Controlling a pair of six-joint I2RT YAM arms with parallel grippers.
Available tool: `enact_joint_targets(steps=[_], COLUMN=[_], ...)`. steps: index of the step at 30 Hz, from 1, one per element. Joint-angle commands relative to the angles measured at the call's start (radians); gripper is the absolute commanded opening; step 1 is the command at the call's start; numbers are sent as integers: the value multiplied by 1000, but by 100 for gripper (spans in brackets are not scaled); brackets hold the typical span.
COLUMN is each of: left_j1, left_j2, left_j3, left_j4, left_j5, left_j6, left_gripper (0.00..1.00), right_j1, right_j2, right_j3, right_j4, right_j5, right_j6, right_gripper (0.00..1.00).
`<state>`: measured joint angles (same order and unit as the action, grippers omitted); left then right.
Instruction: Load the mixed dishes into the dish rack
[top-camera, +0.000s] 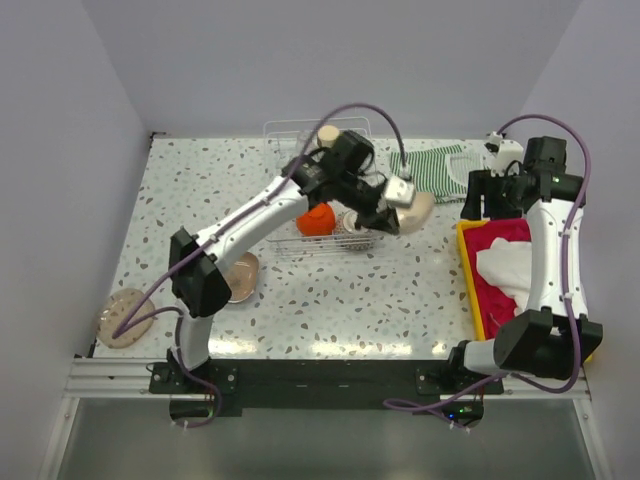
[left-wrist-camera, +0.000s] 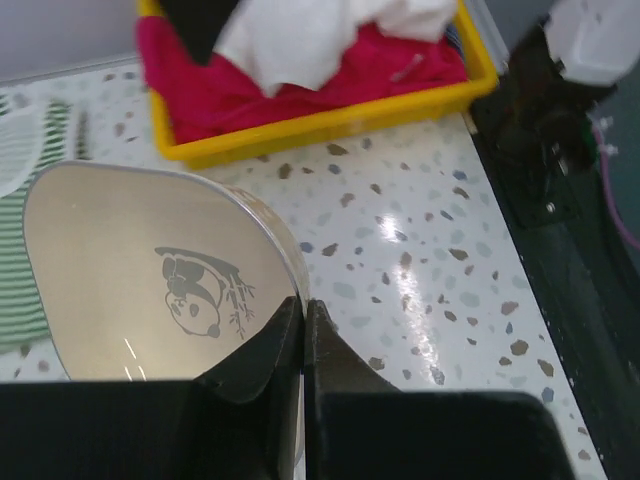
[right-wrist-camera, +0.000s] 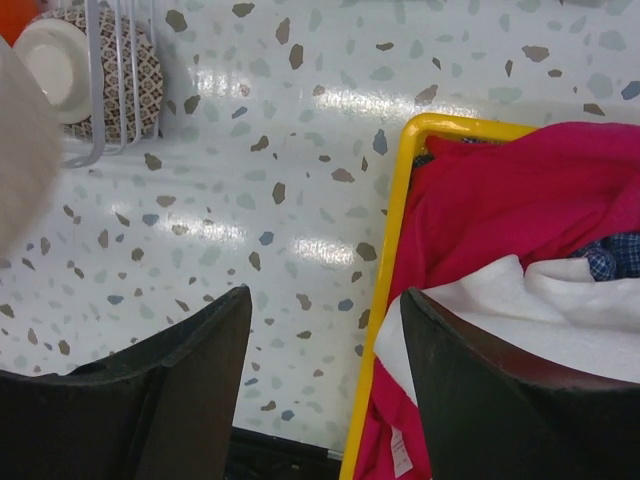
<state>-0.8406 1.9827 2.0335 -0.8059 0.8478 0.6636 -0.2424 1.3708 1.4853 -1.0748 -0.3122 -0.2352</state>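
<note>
My left gripper (top-camera: 392, 222) (left-wrist-camera: 303, 305) is shut on the rim of a cream rounded-square plate (top-camera: 418, 208) (left-wrist-camera: 130, 270) with a panda print, holding it just right of the dish rack (top-camera: 372, 245). In the rack sit an orange-red bowl (top-camera: 316, 219) (right-wrist-camera: 14, 12) and a grey patterned bowl (right-wrist-camera: 85, 60). A brown plate (top-camera: 243, 277) and a pale round plate (top-camera: 123, 316) lie at the front left of the table. Over the inner edge of the yellow tray, my right gripper (top-camera: 478, 195) (right-wrist-camera: 325, 300) stands open with nothing in it.
The yellow tray (top-camera: 470, 262) (left-wrist-camera: 330, 125) (right-wrist-camera: 390, 260) of red and white cloths stands along the right side. A striped green cloth (top-camera: 435, 168) (left-wrist-camera: 15, 290) lies behind the held plate. The left arm stretches diagonally across the rack.
</note>
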Motion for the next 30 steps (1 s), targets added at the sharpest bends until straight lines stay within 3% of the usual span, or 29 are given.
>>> enact_joint_targets(steps=[1,2,3,5,6,9,14,24,30], left_j1=[297,340,416,477,521,577,606,626,627], left_j2=[-105,-114,-131,-137,-127,-82,-9,90,143], left_j3=[-123,-168,-218,-364,-395,-470,-458,-492,-463], left_j4=[559,677,967,1234,1430,1693,1766,1834,1749], left_j5=[201,212,227,229,220,174,90,-35,-90], left_j6=[-705,-969,-1107,-1454,-1545,-1817,-1973,-2150,-2207], left_gripper=[0,0,0,0,0,0,0,0,0], right_j1=[-3,-3,-3,-1,-1,0,2,2,2], right_j2=[47,51,54,74,80,105,134,146,139], right_j3=[47,43,38,36,38,50,89,130,115], right_j4=[50,56,61,50,43,26,9,-70,-74], right_j5=[-19,-30,-37,-62,-62,-53,-15,88,128], right_j6=[97,108,109,100,96,88,97,54,40], right_gripper=[64,64,64,63,63,63,63,63,63])
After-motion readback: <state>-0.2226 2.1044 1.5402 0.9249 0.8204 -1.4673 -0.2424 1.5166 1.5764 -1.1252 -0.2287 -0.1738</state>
